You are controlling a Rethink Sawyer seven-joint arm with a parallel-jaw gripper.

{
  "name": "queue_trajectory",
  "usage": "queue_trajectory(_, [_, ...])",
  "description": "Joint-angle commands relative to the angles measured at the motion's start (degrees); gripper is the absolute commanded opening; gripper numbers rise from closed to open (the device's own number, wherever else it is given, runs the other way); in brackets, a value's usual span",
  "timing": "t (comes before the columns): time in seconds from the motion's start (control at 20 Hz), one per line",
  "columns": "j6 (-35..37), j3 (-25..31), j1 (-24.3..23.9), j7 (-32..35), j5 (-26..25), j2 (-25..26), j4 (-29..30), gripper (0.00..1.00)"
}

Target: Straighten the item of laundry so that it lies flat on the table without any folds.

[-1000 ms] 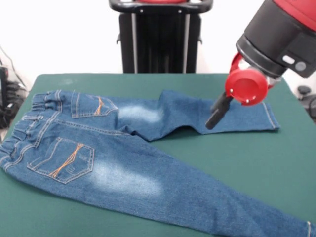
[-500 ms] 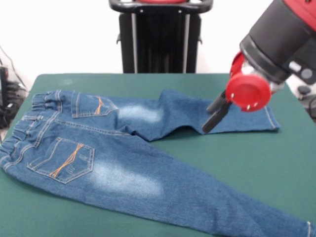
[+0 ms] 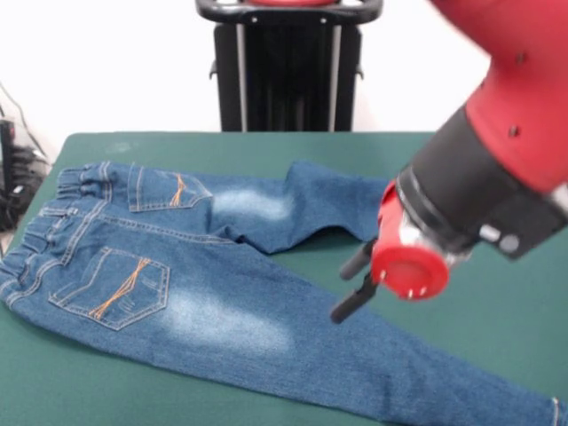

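Observation:
The item of laundry, a small pair of blue jeans, lies back side up on the green table. Its waistband is at the left and both legs run to the right. The far leg bends at the knee, and its end is hidden behind the arm. The near leg runs flat to the lower right corner. My gripper hangs over the inner edge of the near leg, just right of the crotch gap. Its two black fingers stand apart with nothing between them.
The big red and black arm covers part of the right half of the table. A black stand rises behind the far edge. Cables and dark gear sit off the left side.
The arm has swung from above the far leg's end toward the near side and left, now over the near leg. The jeans have not moved.

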Motion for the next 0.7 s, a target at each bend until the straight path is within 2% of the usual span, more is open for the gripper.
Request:
queue_trajectory(0.05, [11.45,-6.15,-3.55,19.11,8.51,8.93,-15.77,1.0])
queue_trajectory(0.25, [14.93,-14.06,-6.37,23.68,16.93,11.67,-22.14,1.0])
queue_trajectory(0.4, [16.67,-20.97,-8.05,26.23,24.74,12.6,-24.55,1.0])
queue_trajectory(0.7, [17.25,-33.4,-9.72,28.05,39.06,13.14,-25.19,1.0])
